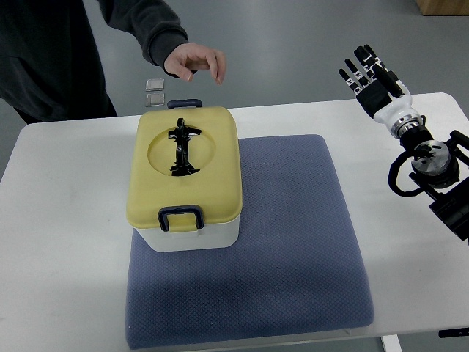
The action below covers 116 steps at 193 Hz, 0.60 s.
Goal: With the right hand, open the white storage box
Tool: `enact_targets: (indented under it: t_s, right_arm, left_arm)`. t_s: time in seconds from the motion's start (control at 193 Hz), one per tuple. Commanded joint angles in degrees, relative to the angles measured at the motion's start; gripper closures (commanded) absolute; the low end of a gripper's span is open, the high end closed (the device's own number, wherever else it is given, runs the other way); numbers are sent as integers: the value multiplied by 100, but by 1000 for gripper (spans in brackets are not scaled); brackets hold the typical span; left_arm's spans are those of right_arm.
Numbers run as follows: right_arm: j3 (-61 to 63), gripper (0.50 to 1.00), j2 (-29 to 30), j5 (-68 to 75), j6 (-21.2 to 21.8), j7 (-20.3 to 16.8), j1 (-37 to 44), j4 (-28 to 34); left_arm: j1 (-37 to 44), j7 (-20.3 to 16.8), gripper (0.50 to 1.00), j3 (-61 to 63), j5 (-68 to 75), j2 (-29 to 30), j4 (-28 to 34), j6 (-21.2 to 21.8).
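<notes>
Nearest the camera lies a blue-grey mat (293, 257), spread over the middle of the white table (66, 220) and reaching almost to its near edge. The mat has a fine dotted weave and rounded corners.

On the left part of the mat stands the white storage box (192, 236). Its body is white, and it is covered by a pale yellow lid (220, 161) that sits flat and closed on top. A dark blue latch (181, 217) hangs at the near edge of the lid, and a second dark latch (184, 103) shows at the far edge. In the middle of the lid is a round sunken dish, and across it lies a black folding handle (182, 147), running near to far and lying down flat.

To the right, well apart from the box, the right hand (372, 73) is held above the far right corner of the table — its arm comes in from the right edge, with a white wrist and black joints behind it. The fingers are black and white, spread and pointing away toward the far side, and they hold nothing.

Beyond the box, past the far edge of the table, a person in a dark sleeve (146, 26) stands at the left — a person's hand (196, 61) hangs loosely curled above the floor. Just below it, two small silvery squares (154, 91) lie on the grey floor.
</notes>
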Motion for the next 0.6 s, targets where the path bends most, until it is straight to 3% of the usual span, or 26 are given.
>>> enact_targets:
  t_s: [0.0, 0.404, 0.595]
  right_arm:
    - [-1, 564, 0, 14, 23, 0, 0, 0]
    - [-115, 564, -27, -355, 85, -53, 326, 211]
    - [-457, 564, -123, -3140, 445, -70, 1116, 228]
  left_arm:
    - [0, 0, 500, -1, 0, 0, 1, -9]
    - [-18, 0, 500, 16, 0, 0, -51, -9]
    - [-18, 0, 500, 25, 9, 0, -148, -27]
